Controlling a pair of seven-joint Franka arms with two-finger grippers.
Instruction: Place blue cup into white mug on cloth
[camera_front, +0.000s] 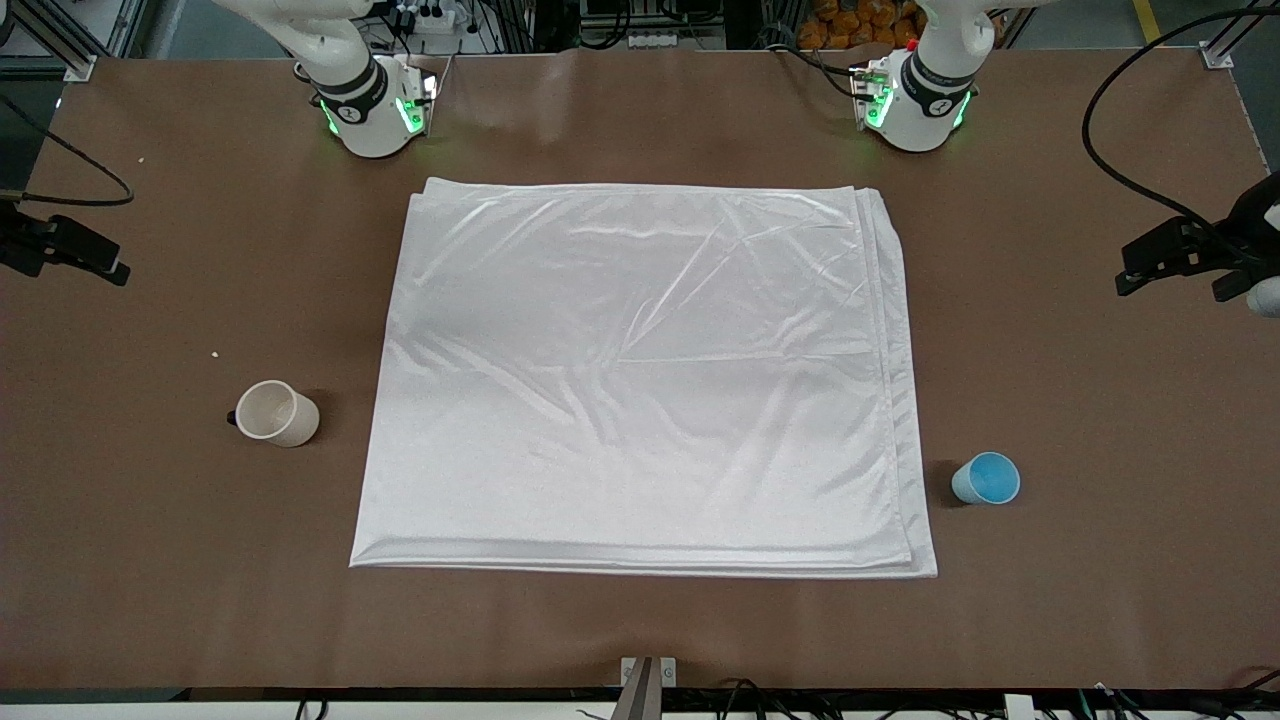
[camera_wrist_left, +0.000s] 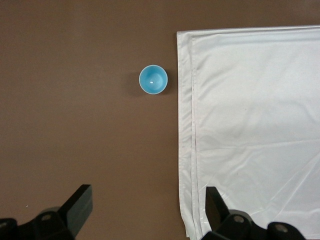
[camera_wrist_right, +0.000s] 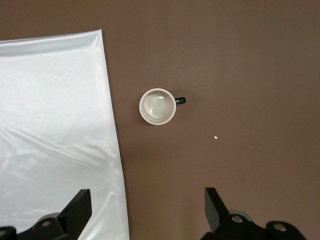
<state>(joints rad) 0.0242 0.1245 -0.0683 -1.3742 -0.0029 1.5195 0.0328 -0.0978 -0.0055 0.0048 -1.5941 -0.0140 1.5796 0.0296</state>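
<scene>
The blue cup (camera_front: 986, 478) stands upright on the brown table beside the cloth's corner nearest the front camera, toward the left arm's end; it also shows in the left wrist view (camera_wrist_left: 153, 79). The white mug (camera_front: 276, 412) with its dark handle stands on the table beside the cloth, toward the right arm's end, and in the right wrist view (camera_wrist_right: 157, 106). The white cloth (camera_front: 640, 380) lies flat in the middle. My left gripper (camera_wrist_left: 148, 192) is open and empty, high over the cloth's edge. My right gripper (camera_wrist_right: 147, 192) is open and empty, high over the cloth's other edge.
Both arm bases (camera_front: 375, 110) (camera_front: 915, 105) stand at the table's back edge. My black grippers with cables hang at the table's two ends (camera_front: 65, 250) (camera_front: 1185, 255). Small white crumbs lie on the table near the mug (camera_front: 215, 353).
</scene>
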